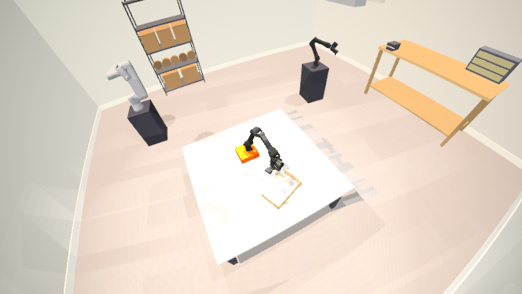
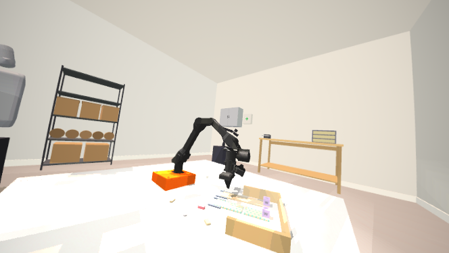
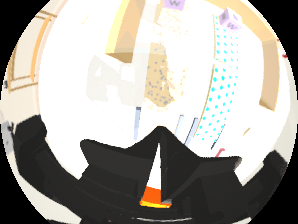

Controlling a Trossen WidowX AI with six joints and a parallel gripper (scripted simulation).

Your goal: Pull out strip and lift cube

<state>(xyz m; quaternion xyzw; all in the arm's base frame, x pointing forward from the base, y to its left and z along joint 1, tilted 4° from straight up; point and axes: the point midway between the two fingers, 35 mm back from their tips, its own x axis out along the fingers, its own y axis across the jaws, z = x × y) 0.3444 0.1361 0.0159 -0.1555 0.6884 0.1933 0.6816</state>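
Observation:
A shallow wooden tray [image 1: 280, 204] [image 2: 257, 233] [image 3: 123, 23] lies on the white table [image 1: 220, 220] and is open toward the arm. Patterned strips run out of it, among them a teal-dotted strip [image 2: 237, 209] [image 3: 222, 83] and a tan dotted strip [image 2: 244, 200] [image 3: 160, 76]. Two small purple cubes [image 2: 266, 200] [image 2: 266, 213] [image 3: 230, 18] sit on the strips' far ends; both are labelled. My gripper [image 1: 271, 170] [image 2: 228, 185] [image 3: 158, 137] is shut on nothing. It points down, a little above the strips' near ends.
The arm's orange base [image 1: 247, 153] [image 2: 173, 179] stands behind the tray. Small loose pieces [image 2: 201, 207] [image 2: 207, 222] lie on the table left of the strips. A pale grey shape [image 3: 107, 79] lies by the tray's open end.

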